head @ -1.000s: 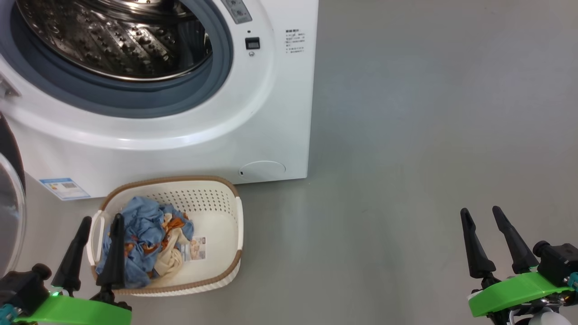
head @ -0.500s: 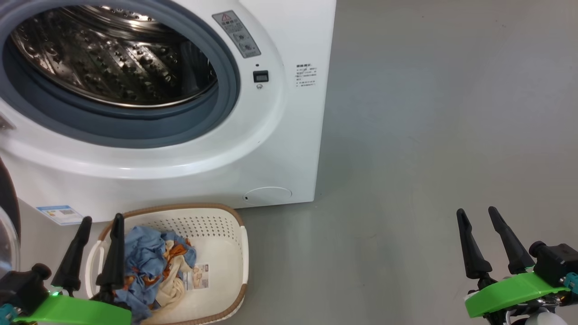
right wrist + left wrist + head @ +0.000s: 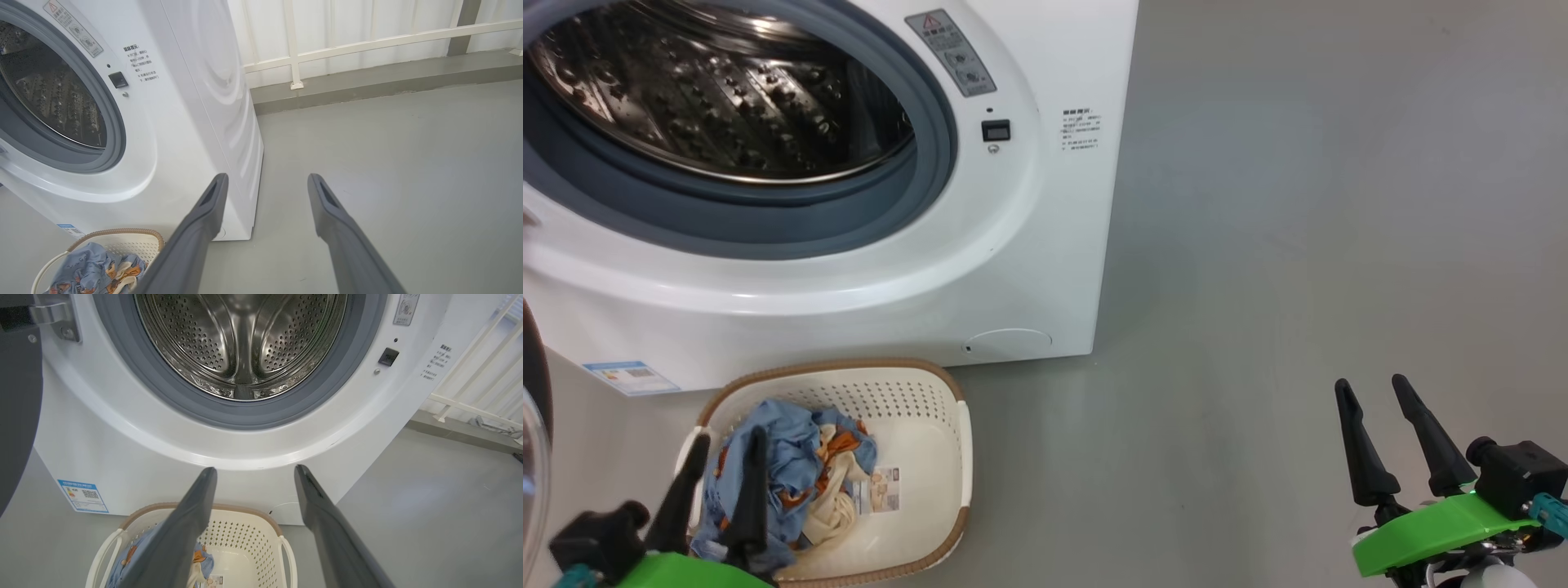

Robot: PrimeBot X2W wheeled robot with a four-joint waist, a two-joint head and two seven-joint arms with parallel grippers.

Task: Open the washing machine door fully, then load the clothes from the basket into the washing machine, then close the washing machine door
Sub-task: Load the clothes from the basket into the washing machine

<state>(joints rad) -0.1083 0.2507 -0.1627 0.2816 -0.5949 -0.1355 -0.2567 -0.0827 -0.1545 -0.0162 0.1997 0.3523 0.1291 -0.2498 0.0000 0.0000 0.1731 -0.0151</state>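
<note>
Door open, left gripper hangs wide and empty over clothes in the basket, ready to grab; right gripper, equally wide and empty, sits aside.

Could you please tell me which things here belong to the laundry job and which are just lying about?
Job: big white front-loading washing machine; its open black-rimmed round door; cream perforated plastic basket; blue-and-orange clothes bundle inside it.
Just there: white railing; grey floor.
</note>
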